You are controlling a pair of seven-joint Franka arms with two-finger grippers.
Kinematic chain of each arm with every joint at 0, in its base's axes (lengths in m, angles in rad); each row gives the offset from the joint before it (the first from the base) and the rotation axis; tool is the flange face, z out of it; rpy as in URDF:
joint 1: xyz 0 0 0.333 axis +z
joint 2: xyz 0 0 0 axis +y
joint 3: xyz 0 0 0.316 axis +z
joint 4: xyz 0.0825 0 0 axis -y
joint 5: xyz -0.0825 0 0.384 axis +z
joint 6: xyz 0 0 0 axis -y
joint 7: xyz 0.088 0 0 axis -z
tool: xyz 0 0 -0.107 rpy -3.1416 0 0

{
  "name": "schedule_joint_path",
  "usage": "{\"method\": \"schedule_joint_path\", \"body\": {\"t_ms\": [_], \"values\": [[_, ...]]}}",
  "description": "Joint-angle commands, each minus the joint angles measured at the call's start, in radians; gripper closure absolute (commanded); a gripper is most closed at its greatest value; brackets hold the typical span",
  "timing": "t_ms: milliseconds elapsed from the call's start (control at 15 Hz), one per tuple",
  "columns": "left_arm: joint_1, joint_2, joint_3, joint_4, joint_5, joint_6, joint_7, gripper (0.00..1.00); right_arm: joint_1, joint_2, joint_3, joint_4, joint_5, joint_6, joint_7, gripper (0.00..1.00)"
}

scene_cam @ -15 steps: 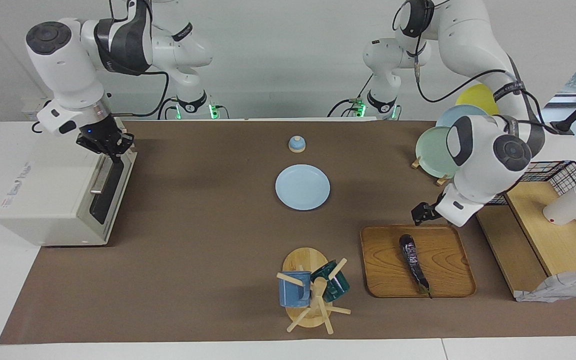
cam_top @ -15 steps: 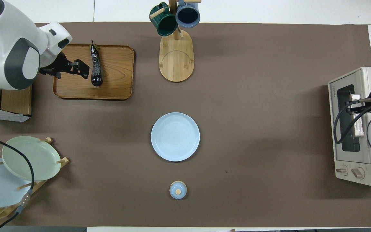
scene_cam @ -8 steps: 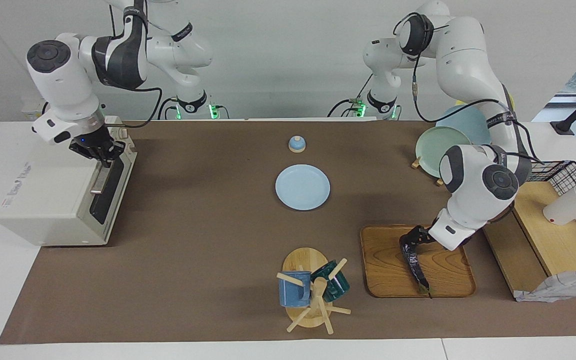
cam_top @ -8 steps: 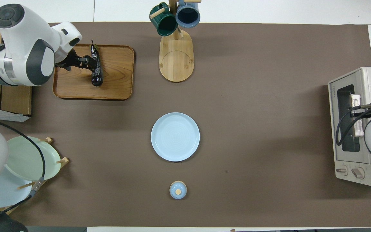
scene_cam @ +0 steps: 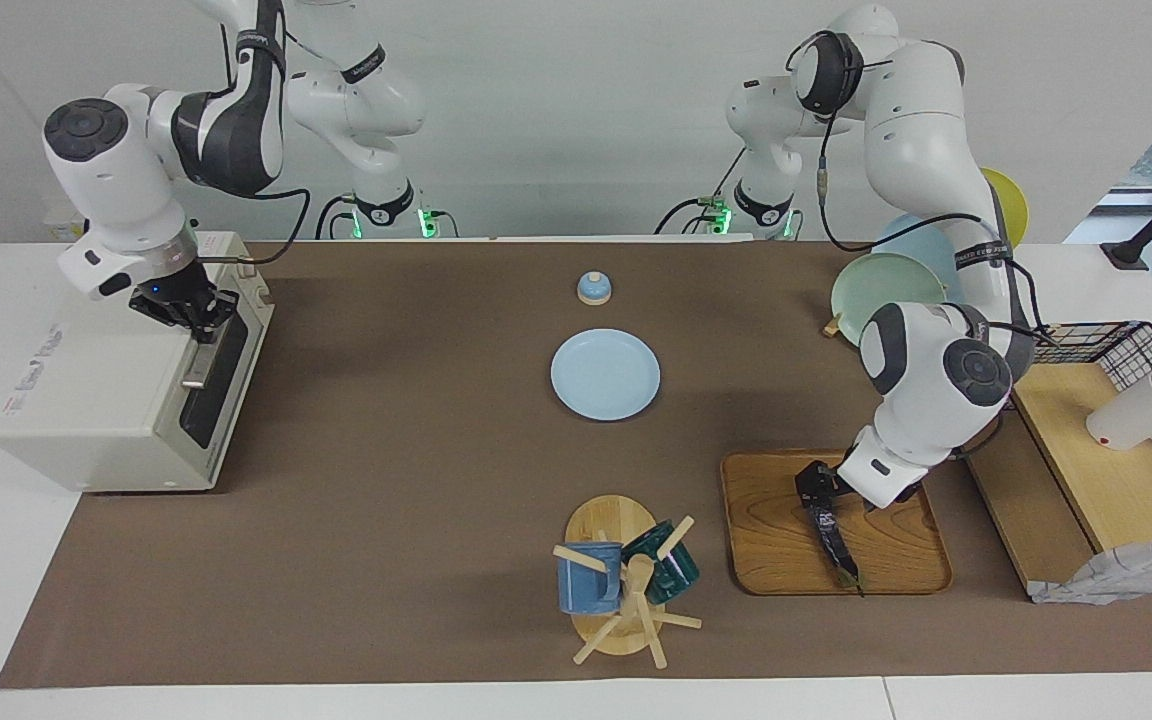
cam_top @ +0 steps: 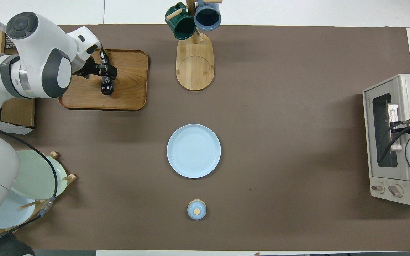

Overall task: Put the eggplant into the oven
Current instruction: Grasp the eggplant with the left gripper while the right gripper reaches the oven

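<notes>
Wooden tray (scene_cam: 774, 540) carrying eggplant (scene_cam: 829, 532), left end effector (scene_cam: 816, 487) spread over it, mug rack (scene_cam: 621, 580) beside tray, right end effector (scene_cam: 198, 322) closed at oven (scene_cam: 96, 400) handle (scene_cam: 198, 362).

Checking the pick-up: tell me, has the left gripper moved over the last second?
Yes. The left gripper came from the wooden tray's edge to over the eggplant.

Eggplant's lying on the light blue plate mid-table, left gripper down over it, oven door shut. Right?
Not quite: the eggplant lies on the wooden tray, as the facing view shows; the light blue plate holds nothing. The left gripper is down over it, open, and the oven door is shut.
</notes>
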Motion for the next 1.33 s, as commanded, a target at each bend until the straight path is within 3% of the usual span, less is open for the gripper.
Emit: {"method": "schedule_joint_path", "body": {"t_ms": [0,400,467,533,733,800,1067,1267], "values": [[-0.008,-0.007,0.008,-0.031,-0.016,0.042,0.010,0.00,0.001,-0.012,0.011,-0.043,0.003,0.038,0.005,1.00],[-0.021,-0.030,0.010,-0.115,-0.013,0.097,0.010,0.00,0.092,0.018,0.017,-0.063,0.041,0.095,0.062,1.00],[-0.021,-0.030,0.010,-0.112,-0.013,0.093,0.010,0.04,0.113,0.028,0.017,-0.068,0.042,0.116,0.064,1.00],[-0.021,-0.030,0.010,-0.111,-0.012,0.090,0.010,0.16,0.118,0.040,0.017,-0.072,0.042,0.133,0.065,1.00],[-0.021,-0.031,0.008,-0.106,-0.012,0.071,0.010,0.96,0.118,0.072,0.017,-0.094,0.055,0.201,0.065,1.00],[-0.021,-0.031,0.010,-0.103,-0.010,0.065,0.014,1.00,0.116,0.084,0.017,-0.100,0.055,0.213,0.065,1.00],[-0.023,-0.039,0.005,-0.060,-0.021,0.007,0.006,1.00,0.118,0.130,0.017,-0.146,0.081,0.346,0.070,1.00],[-0.058,-0.151,0.005,-0.054,-0.065,-0.096,-0.055,1.00,0.141,0.126,0.017,-0.166,0.082,0.359,0.097,1.00]]}}
